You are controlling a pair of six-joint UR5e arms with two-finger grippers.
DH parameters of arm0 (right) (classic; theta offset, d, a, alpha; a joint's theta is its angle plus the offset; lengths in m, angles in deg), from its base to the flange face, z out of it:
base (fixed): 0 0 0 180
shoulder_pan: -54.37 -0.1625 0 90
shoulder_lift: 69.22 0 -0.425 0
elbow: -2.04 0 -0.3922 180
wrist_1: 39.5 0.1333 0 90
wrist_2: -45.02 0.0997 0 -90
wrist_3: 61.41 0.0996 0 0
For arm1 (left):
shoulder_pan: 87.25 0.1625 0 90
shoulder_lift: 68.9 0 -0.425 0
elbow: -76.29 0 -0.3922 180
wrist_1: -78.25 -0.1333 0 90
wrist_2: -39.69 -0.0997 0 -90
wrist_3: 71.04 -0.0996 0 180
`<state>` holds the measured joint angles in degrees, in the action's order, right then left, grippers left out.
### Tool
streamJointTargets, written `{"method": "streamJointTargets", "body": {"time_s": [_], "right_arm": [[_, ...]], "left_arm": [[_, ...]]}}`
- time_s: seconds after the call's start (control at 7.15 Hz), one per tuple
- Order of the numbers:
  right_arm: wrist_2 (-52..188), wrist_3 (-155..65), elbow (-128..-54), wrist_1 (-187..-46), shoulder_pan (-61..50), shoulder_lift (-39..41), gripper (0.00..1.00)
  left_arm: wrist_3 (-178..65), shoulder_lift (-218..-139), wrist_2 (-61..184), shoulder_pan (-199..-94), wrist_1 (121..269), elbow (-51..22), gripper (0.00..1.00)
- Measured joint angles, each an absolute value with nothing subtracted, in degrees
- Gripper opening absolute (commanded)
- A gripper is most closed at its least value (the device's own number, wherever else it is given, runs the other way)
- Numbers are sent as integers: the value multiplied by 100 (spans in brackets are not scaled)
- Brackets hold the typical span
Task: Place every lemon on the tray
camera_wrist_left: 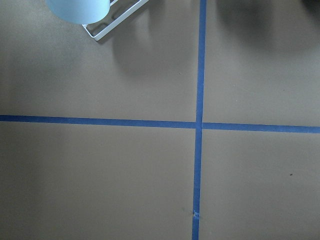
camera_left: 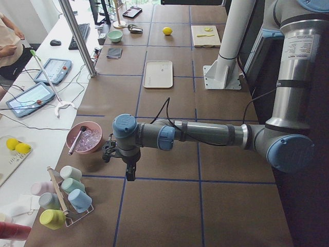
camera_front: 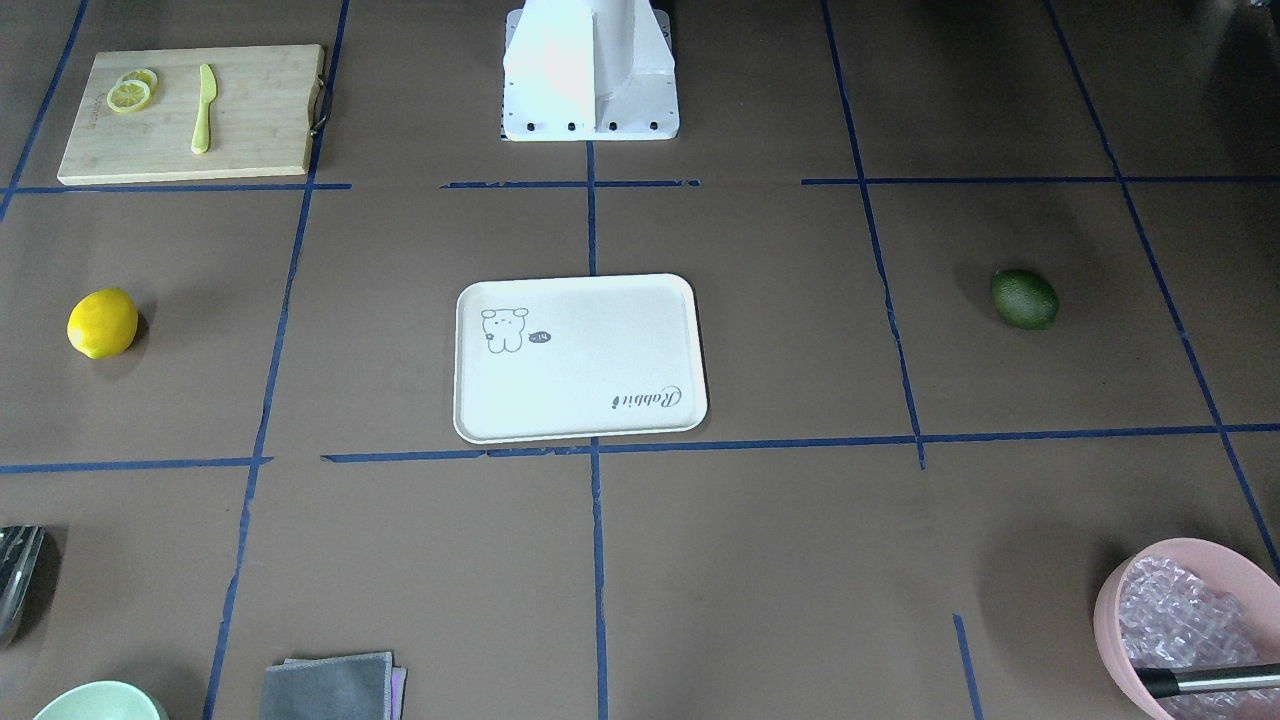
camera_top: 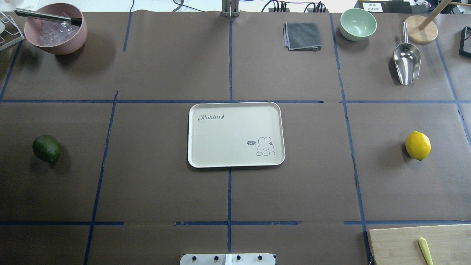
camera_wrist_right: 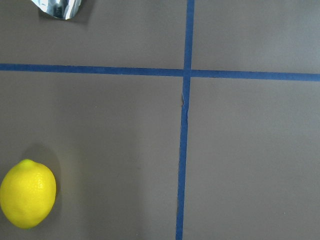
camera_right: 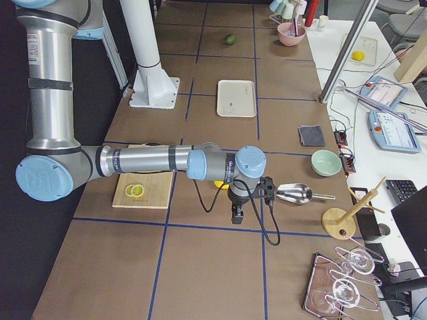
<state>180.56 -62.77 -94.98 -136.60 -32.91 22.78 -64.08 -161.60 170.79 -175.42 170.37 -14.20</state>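
Observation:
The bright yellow lemon [camera_top: 418,145] lies on the table's right side, and it shows at the lower left of the right wrist view [camera_wrist_right: 27,194]. The dark green lemon [camera_top: 46,148] lies on the left side. The cream tray [camera_top: 235,132] sits empty in the middle between them. My left gripper [camera_left: 130,175] hangs over the table's left end, near a pink bowl. My right gripper [camera_right: 237,217] hangs over the right end, close to the yellow lemon. Both show only in the side views, so I cannot tell if they are open or shut.
A bamboo cutting board [camera_front: 260,110] holds lemon slices [camera_front: 132,92] and a yellow knife [camera_front: 204,108]. A pink bowl [camera_top: 55,28], grey cloth [camera_top: 302,35], green bowl [camera_top: 358,24] and metal scoop [camera_top: 406,60] line the far edge. A cup rack [camera_left: 67,198] stands at the left end.

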Motion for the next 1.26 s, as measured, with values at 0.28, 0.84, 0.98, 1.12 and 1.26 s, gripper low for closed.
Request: {"method": "streamJointTargets", "body": {"time_s": [0.28,0.84,0.98,1.12,1.26], "right_arm": [[18065,-6296,-9499,-13654,-3277,2280,100],[18183,-6158,-9523,-13244,-3081,2306,100],[18223,-5702,-9524,-12743,-2892,2363,100],[18209,-4900,-9521,-12125,-2551,2416,100],[18135,-3946,-9512,-11462,-2159,2473,100]], "left_arm": [[-6402,-16160,17082,-17538,17061,-1455,100],[-6407,-16157,17091,-17508,17082,-1546,100],[-6411,-16154,17091,-17506,17086,-1556,100],[-6415,-16154,17091,-17506,17088,-1572,100],[-6418,-16155,17090,-17503,17089,-1590,100]]}}
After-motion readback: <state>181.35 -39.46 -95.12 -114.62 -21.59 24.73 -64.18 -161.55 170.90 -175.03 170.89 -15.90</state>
